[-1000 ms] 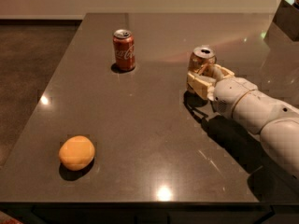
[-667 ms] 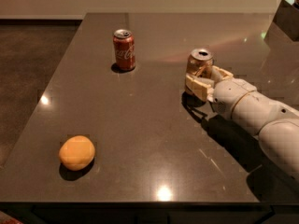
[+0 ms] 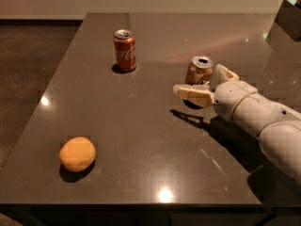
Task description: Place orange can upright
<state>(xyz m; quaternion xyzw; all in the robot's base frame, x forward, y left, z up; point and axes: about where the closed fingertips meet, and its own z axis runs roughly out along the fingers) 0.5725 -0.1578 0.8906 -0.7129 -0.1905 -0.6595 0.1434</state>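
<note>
The orange can [image 3: 200,68], bronze-sided with a silver top, stands upright on the dark table [image 3: 141,126] right of centre. My gripper [image 3: 198,81] reaches in from the right at the can's level. Its fingers are spread apart. The near finger [image 3: 190,93] lies in front of the can's base and the far finger [image 3: 225,73] sits just to the can's right. The lower part of the can is hidden behind the near finger. The fingers do not appear to press on the can.
A red Coca-Cola can [image 3: 125,50] stands upright at the back left of the table. A round orange lump [image 3: 77,153] lies near the front left edge. A dark box [image 3: 288,17] sits at the far right corner.
The gripper's fingers have spread apart around the orange can and the near finger now sits lower, in front of it. The can still stands upright in about the same spot.
</note>
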